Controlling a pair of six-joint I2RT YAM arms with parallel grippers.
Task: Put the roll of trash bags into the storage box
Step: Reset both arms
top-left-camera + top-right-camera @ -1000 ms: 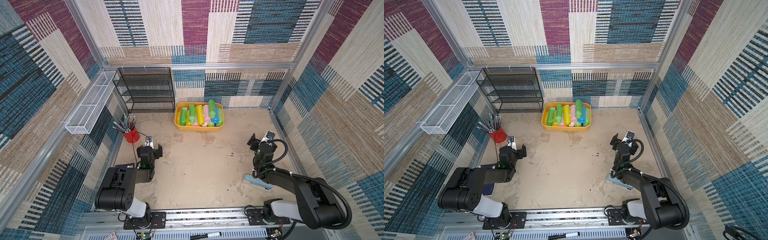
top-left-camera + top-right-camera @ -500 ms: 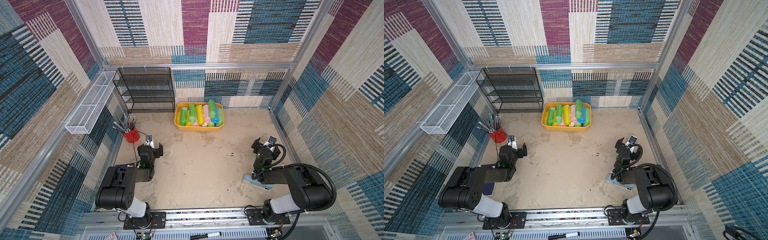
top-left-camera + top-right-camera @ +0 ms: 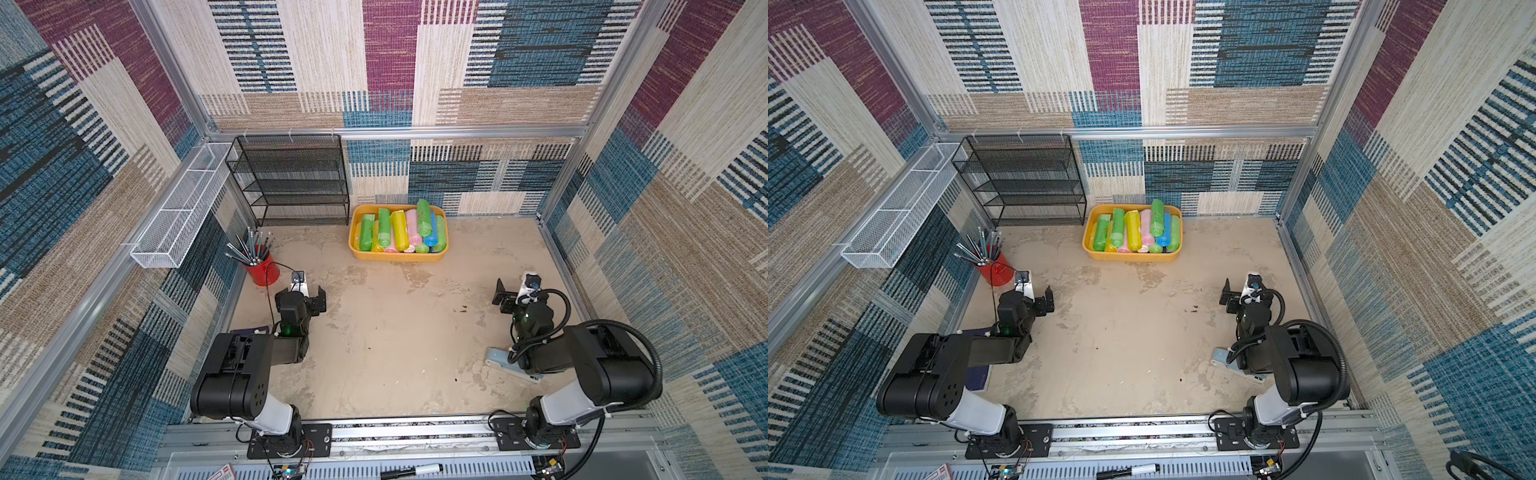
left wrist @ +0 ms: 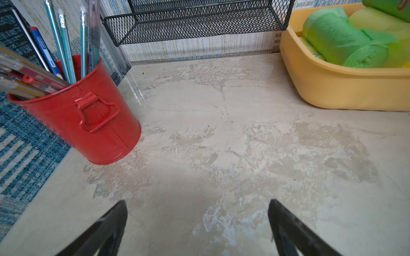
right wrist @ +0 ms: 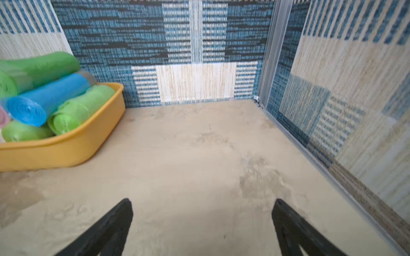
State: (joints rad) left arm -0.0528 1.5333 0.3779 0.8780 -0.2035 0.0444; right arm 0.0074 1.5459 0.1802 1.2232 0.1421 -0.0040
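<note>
The storage box (image 3: 398,258) (image 3: 1131,257) is an orange-yellow tub by the back wall. Several rolls of trash bags lie in it, green, yellow, pink and blue, with one green roll (image 3: 424,212) (image 3: 1157,212) on top. Every roll I see is inside the box. My left gripper (image 3: 309,293) (image 3: 1040,296) (image 4: 197,202) is open over bare floor, near left of the box (image 4: 346,88). My right gripper (image 3: 513,293) (image 3: 1237,293) (image 5: 203,200) is open over bare floor, near right of the box (image 5: 66,153). Neither holds anything.
A black mesh rack (image 3: 291,183) stands at the back left, with a white wire basket (image 3: 178,212) on the left wall. A red bucket of pencils (image 3: 259,269) (image 4: 88,115) sits close to the left gripper. A pale blue-grey object (image 3: 496,359) lies by the right arm.
The right arm has moved its elbow forward and down, while its gripper stays in roughly the same spot. The left arm has not moved.
</note>
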